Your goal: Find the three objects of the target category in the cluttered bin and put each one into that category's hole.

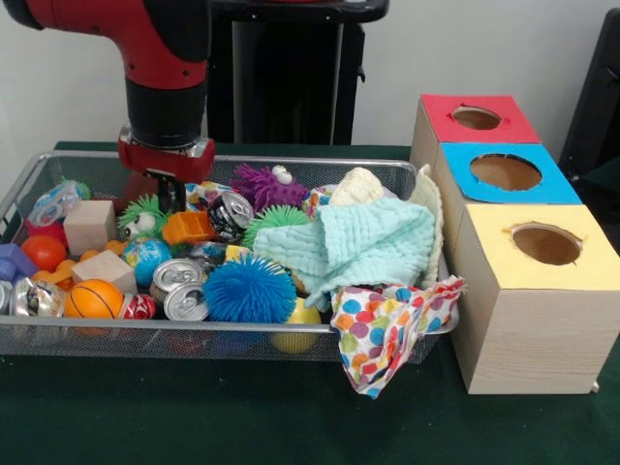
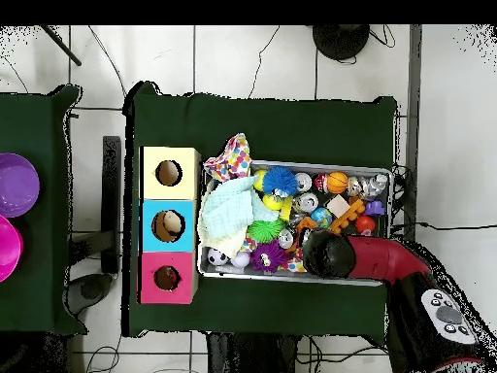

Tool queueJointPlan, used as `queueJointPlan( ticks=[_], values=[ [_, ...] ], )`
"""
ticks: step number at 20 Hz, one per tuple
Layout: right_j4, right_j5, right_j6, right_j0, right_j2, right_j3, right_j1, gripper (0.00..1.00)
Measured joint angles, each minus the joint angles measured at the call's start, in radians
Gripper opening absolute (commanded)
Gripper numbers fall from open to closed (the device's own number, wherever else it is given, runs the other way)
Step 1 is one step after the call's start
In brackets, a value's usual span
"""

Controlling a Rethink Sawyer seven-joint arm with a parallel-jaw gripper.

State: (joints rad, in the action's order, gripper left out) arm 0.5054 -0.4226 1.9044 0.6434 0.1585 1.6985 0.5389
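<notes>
Claw (image 1: 172, 199), its state hidden, hangs at the bin's (image 1: 242, 334) five o'clock seen from overhead; descend slowly, avoiding neighbouring clutter.

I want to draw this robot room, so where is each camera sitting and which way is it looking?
Front view: sits across the table, facing the robot; shows the bin, three boxes, and the red arm coming down to the gripper.
Overhead view: sits above, looking straight down; the arm reaches in from the bottom right over the bin.
Both show: the bin, the polka-dot cloth and the red hole.
</notes>
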Motion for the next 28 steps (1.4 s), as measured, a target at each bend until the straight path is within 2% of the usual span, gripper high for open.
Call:
queueJointPlan(
  ticks=[8, 28],
  values=[
    [-0.106, 0.000, 0.000, -0.004, 0.029, 0.002, -0.002, 0.00],
    [-0.196, 0.000, 0.000, -0.014, 0.037, 0.006, -0.003, 0.00]
  ],
)
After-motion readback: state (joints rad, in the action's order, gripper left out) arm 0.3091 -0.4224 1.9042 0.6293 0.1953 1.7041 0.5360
